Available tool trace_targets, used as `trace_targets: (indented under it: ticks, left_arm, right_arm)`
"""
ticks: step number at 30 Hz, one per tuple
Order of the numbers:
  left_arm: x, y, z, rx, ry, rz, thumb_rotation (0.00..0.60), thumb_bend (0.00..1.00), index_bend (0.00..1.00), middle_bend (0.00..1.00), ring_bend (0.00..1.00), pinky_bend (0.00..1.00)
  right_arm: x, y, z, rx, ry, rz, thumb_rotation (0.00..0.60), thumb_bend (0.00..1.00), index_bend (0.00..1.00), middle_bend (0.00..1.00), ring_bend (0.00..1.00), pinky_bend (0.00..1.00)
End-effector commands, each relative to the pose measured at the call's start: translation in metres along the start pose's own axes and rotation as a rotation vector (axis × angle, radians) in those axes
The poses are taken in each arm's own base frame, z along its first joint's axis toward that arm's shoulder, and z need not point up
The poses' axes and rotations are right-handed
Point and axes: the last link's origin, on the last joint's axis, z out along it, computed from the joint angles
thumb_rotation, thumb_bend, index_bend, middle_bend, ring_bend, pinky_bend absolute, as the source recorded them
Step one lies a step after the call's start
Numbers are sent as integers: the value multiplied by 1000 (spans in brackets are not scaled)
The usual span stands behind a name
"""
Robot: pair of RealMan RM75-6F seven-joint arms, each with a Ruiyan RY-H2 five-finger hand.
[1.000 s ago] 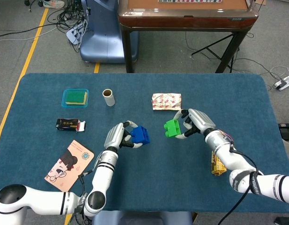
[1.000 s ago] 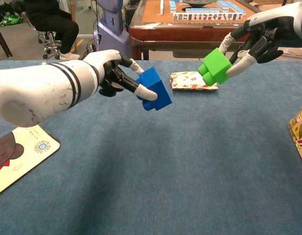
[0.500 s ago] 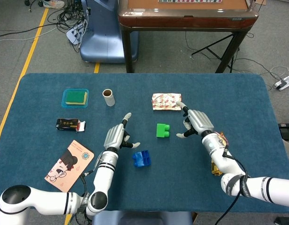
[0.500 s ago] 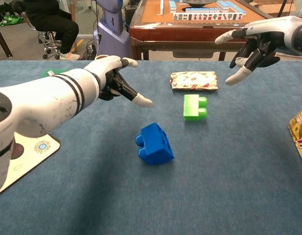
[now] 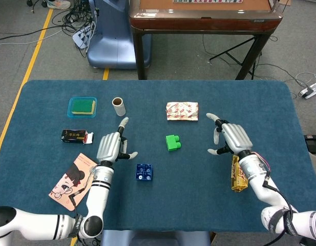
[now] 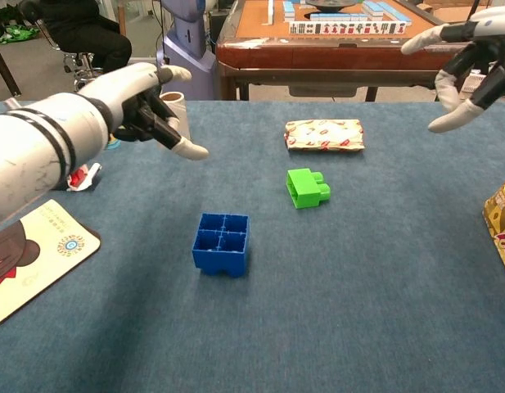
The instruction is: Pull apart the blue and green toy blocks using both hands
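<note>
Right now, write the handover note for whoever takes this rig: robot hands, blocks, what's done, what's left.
Left robot hand: open, holds nothing, raised left of the blocks.
Right robot hand: open, holds nothing, off to the right.
Blue block: lies on the table with its hollow underside showing, nearer the robot.
Green block: lies on the table apart from the blue one, in front of the patterned packet.
Done: blocks are separated and set down.
Left: nothing on the pull itself; arguably just retract both arms.

No readable text on any item.
</note>
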Motion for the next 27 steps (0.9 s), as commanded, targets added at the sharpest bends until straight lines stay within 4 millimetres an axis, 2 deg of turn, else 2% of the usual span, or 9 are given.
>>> trace_targets:
  ticks: [1, 3, 6, 10, 14, 20, 27]
  left_arm:
    - [22, -26, -11, -1, 103, 111, 600, 0, 20, 510, 584, 833]
    - [35, -40, -18, 8, 133, 123, 600, 0, 38, 427, 498, 753]
    - [57, -63, -30, 8, 184, 156, 600, 0, 78, 381, 443, 690]
    - [86, -99, -49, 8, 223, 277, 600, 0, 137, 356, 417, 617]
    - [114, -136, -73, 65, 253, 373, 600, 0, 209, 308, 366, 566]
    - [140, -177, -111, 117, 233, 425, 600, 0, 218, 289, 342, 525]
    - [150, -206, -151, 156, 183, 485, 600, 0, 226, 264, 317, 506]
  right_arm:
    - [9, 21, -26, 2, 64, -40, 600, 0, 174, 488, 588, 813]
    - [13, 31, -38, 16, 91, -63, 600, 0, 184, 432, 490, 727]
    - [16, 45, -55, 35, 137, -88, 600, 0, 194, 372, 367, 572]
    - [20, 63, -74, 44, 222, -130, 600, 0, 220, 326, 301, 433]
    - [17, 84, -92, 26, 299, -78, 600, 0, 265, 331, 298, 426]
    - [17, 111, -115, 1, 362, -114, 600, 0, 299, 349, 302, 426]
    - [12, 131, -141, -39, 365, -165, 600, 0, 316, 355, 305, 426]
